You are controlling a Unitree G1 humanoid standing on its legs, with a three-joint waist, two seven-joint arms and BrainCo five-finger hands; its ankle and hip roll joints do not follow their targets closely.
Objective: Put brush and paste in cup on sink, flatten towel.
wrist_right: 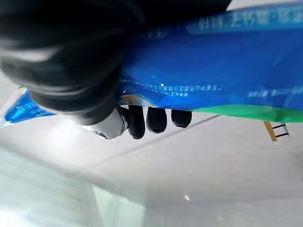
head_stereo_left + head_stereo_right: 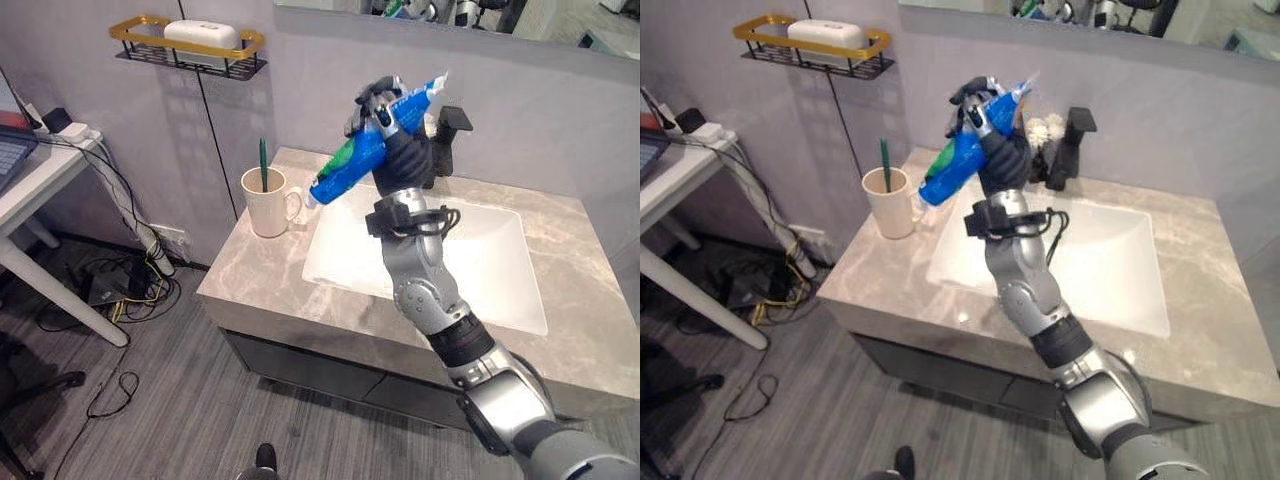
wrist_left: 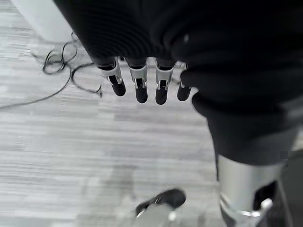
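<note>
Toothpaste tube [image 2: 362, 155], blue and green, was clenched in the right hand [image 2: 392, 128] and held tilted above the sink's [image 2: 470, 262] back-left corner, cap end down toward the cream cup [image 2: 266, 203] holding a green toothbrush [image 2: 263, 163]. Left hand [image 3: 142, 80] hung with relaxed fingers over the floor.

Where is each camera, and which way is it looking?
Left eye view: on the head, looking down at the grey marble sink counter, cream cup holding a green toothbrush; right arm and right hand show.
Right eye view: beside it, same scene; both share the blue-green toothpaste tube.
Left wrist view: on the left wrist, facing the grey wood floor; left hand shows.
Right wrist view: on the right wrist, tube close up.
</note>
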